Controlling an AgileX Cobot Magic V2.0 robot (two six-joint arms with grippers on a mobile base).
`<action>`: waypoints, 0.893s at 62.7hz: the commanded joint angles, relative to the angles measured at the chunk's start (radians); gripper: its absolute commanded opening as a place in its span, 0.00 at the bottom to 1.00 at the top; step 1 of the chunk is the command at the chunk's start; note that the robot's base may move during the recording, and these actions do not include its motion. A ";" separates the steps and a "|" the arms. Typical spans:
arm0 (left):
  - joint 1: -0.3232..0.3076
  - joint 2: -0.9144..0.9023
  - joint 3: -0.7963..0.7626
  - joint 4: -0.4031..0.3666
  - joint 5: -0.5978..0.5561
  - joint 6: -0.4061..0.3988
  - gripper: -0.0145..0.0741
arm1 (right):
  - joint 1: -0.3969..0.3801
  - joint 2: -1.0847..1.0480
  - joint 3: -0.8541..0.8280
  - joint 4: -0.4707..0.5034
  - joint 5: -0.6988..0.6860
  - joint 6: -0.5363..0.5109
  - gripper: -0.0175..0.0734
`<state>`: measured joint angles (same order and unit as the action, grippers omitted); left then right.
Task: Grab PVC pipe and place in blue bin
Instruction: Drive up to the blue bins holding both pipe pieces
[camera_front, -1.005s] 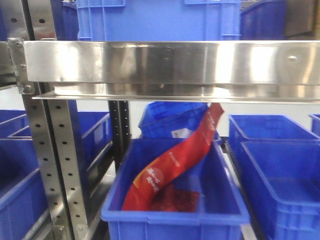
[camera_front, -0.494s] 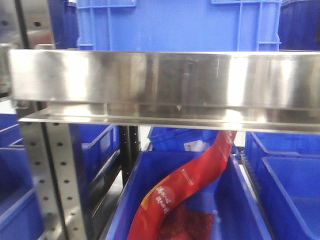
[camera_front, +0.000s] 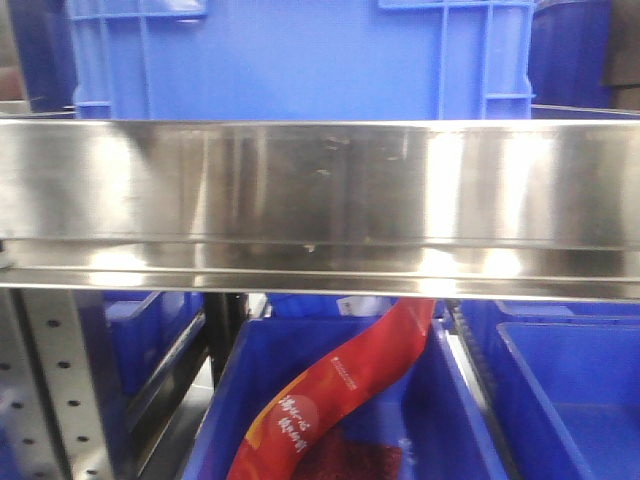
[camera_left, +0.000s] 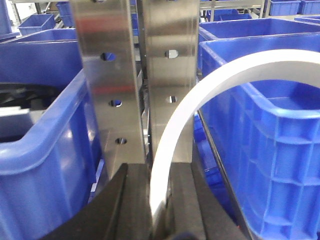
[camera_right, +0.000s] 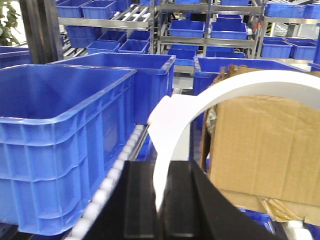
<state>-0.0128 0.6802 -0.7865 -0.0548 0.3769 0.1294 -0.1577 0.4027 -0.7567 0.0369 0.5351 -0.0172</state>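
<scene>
At the left tool (camera_left: 159, 172), jaws set narrow about a white curved band (camera_left: 179, 125) arcing up and rightward toward a blue bin (camera_left: 260, 130); at the right tool (camera_right: 160, 167), a matching band (camera_right: 215, 92). Cannot tell whether clamped, nor whether PVC pipe or mere fitting. Below the shelf rail (camera_front: 320, 190), only a red packet (camera_front: 340, 385); no straight pipe visible, so neither arm judged nearer.

Low at bottom centre of the wrist frames: left pincer (camera_left: 159, 172), right pincer (camera_right: 161, 170).
Black jaws drawn close, flanking a white curved band (camera_left: 215, 77); clamped or merely beside, impossible to tell.
</scene>
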 joint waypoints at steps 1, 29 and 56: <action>-0.005 -0.005 -0.003 -0.006 -0.028 -0.002 0.04 | 0.000 -0.005 0.001 -0.001 -0.028 -0.003 0.01; -0.005 -0.005 -0.003 -0.006 -0.028 -0.002 0.04 | 0.000 -0.005 0.001 -0.001 -0.028 -0.003 0.01; -0.005 -0.005 -0.003 -0.006 -0.028 -0.002 0.04 | 0.000 -0.005 0.001 -0.001 -0.028 -0.003 0.01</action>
<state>-0.0128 0.6802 -0.7865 -0.0548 0.3769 0.1294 -0.1577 0.4027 -0.7567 0.0369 0.5351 -0.0172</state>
